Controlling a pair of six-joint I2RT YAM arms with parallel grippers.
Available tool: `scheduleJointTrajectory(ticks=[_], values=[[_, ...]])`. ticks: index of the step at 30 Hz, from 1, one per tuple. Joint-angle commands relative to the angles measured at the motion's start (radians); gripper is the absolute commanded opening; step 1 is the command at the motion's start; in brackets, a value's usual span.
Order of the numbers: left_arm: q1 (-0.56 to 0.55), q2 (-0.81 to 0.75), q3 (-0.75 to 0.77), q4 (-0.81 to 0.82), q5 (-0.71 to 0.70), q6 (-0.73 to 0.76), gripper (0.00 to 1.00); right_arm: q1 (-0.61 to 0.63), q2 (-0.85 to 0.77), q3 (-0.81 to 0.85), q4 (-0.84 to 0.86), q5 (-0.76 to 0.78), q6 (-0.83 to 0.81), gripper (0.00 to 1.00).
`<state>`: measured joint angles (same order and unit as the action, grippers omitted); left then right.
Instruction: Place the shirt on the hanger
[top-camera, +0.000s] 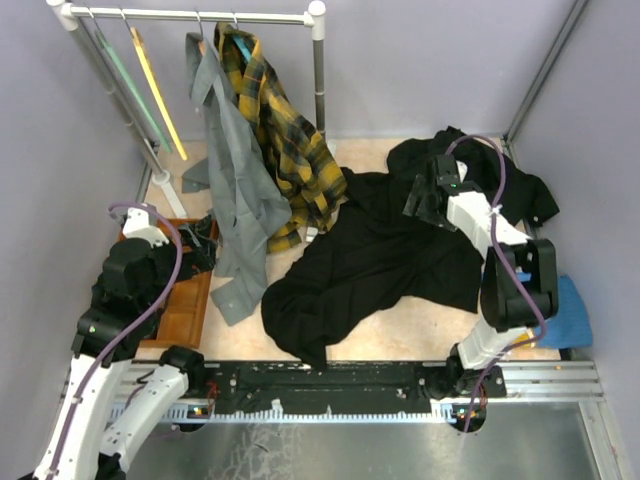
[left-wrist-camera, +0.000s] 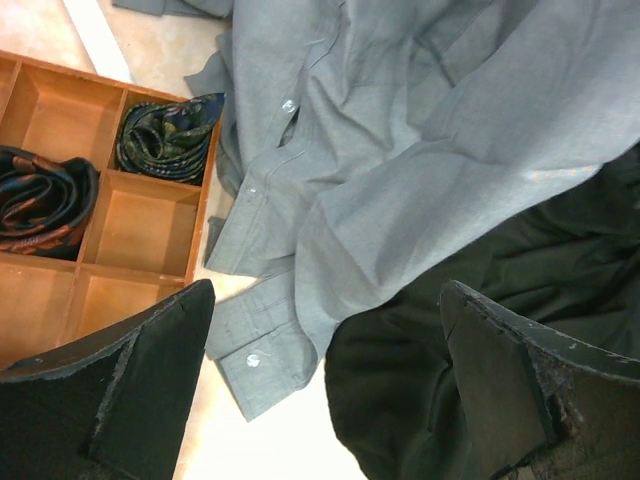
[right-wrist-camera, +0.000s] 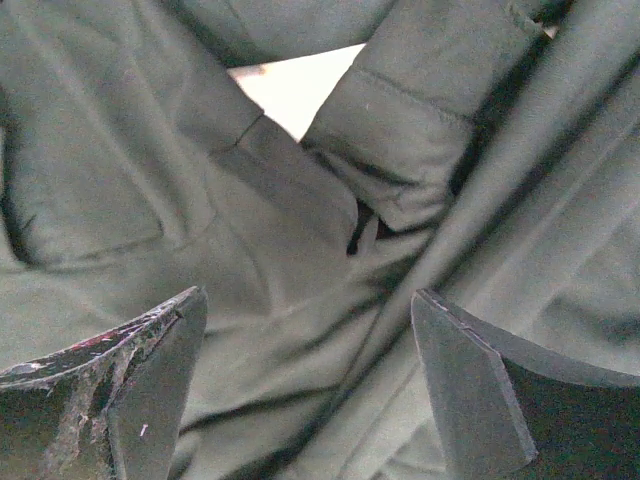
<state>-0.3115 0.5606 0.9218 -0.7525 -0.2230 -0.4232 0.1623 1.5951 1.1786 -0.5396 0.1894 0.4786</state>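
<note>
the step in hand looks like getting a first hold on the black shirt (top-camera: 370, 262), which lies crumpled across the middle of the table (top-camera: 400, 345), well apart from the yellow hanger (top-camera: 158, 95) hanging on the rail (top-camera: 190, 15) at the far left. to do it well, i would go for the collar or a shoulder seam rather than a loose fold of the body, since a pinch in the middle would likely lift only a bundle. the right wrist view shows a stitched cuff (right-wrist-camera: 400, 150) or hem just ahead of the fingers, but no label, so i cannot tell which edge it is. more dark cloth (top-camera: 520, 185) bunches behind the arm and may be another garment, so the grasp should keep to the middle heap. the right gripper (right-wrist-camera: 308, 300) hovers low over the fabric, fingers spread wide with nothing between them, the arm reaching forward and bent down at the wrist. the left gripper (left-wrist-camera: 325, 300) is likewise spread and empty, held over the edge of the grey shirt (left-wrist-camera: 420, 140) beside the wooden tray (left-wrist-camera: 140, 235), its arm folded close to its base.
</note>
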Motion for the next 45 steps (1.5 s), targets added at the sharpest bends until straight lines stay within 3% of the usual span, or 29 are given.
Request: scheduleJointTrajectory(ticks=[1,6,9,13,19,25,31,39,42,45], values=[[0.005,-0.008,0.058,-0.002,0.054,-0.038,1.0,-0.009,0.13,0.11,0.084,0.007,-0.017,0.83],[0.005,0.024,0.126,-0.018,0.099,-0.076,1.0,-0.01,0.237,0.15,0.094,0.001,-0.023,0.81],[0.005,0.045,0.175,-0.047,0.124,-0.092,1.0,-0.013,0.273,0.156,0.108,-0.014,-0.031,0.72],[0.005,0.066,0.242,-0.048,0.159,-0.114,1.0,-0.015,0.273,0.137,0.12,-0.027,-0.037,0.41],[0.005,0.092,0.321,-0.054,0.16,-0.157,1.0,-0.014,0.051,0.028,0.15,-0.029,-0.039,0.0],[0.005,0.16,0.406,-0.045,0.189,-0.178,1.0,0.023,-0.252,0.056,0.031,0.026,-0.043,0.0],[0.005,0.235,0.489,0.026,0.286,-0.224,0.99,0.168,-0.418,0.279,-0.148,0.069,-0.033,0.0],[0.005,0.259,0.573,0.098,0.361,-0.323,0.99,0.659,-0.452,0.517,-0.298,0.318,0.033,0.0],[0.005,0.256,0.598,0.104,0.364,-0.336,0.99,0.777,-0.471,0.526,-0.307,0.392,0.049,0.0],[0.005,0.252,0.623,0.103,0.361,-0.338,0.99,0.781,-0.503,0.448,-0.337,0.452,0.086,0.18]])
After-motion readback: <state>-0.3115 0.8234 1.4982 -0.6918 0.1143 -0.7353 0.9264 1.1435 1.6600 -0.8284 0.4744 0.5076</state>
